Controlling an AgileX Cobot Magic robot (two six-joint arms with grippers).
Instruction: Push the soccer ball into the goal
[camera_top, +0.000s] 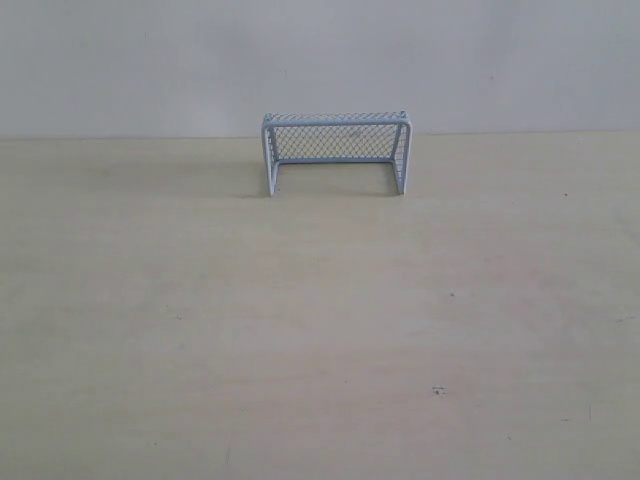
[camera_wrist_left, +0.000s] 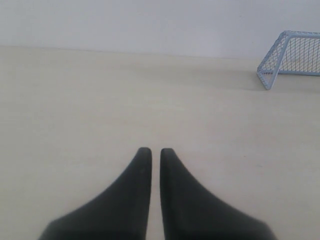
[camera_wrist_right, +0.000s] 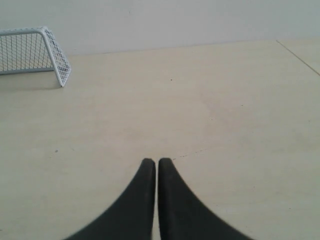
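Jaws of the left gripper (camera_wrist_left: 152, 150) drawn almost together, only a thin slit between the dark fingers (camera_wrist_left: 135, 190), nothing held. Bare pale table (camera_top: 150, 330) under and ahead of the tips. No sign of this arm in the exterior view.

Next, at the far middle of the exterior view, the goal (camera_top: 337, 142): upright, close to the wall (camera_top: 150, 60), open mouth turned toward the near side, long axis running left to right across that view, pale mesh at the back and top. Nothing inside the mouth, nothing on the table before it. Well ahead of both sets of tips, and caught only at the edge of each wrist view.

On the right, jaws of the right gripper (camera_wrist_right: 151, 161) likewise pressed nearly tight, a hairline gap, gripping nothing. Also out of the exterior view.

As for the soccer ball: not to be found in any of the three views. Not in the goal, not near either gripper, possibly outside all three frames. So no telling which way from the jaws, nor which arm nearer. Judged from this: task not yet begun, ball to be located first. Then probably a push with clenched tips from the near side straight toward the open mouth, square to the crossbar. Main risk an off-centre nudge sending so small a ball wide of a post.
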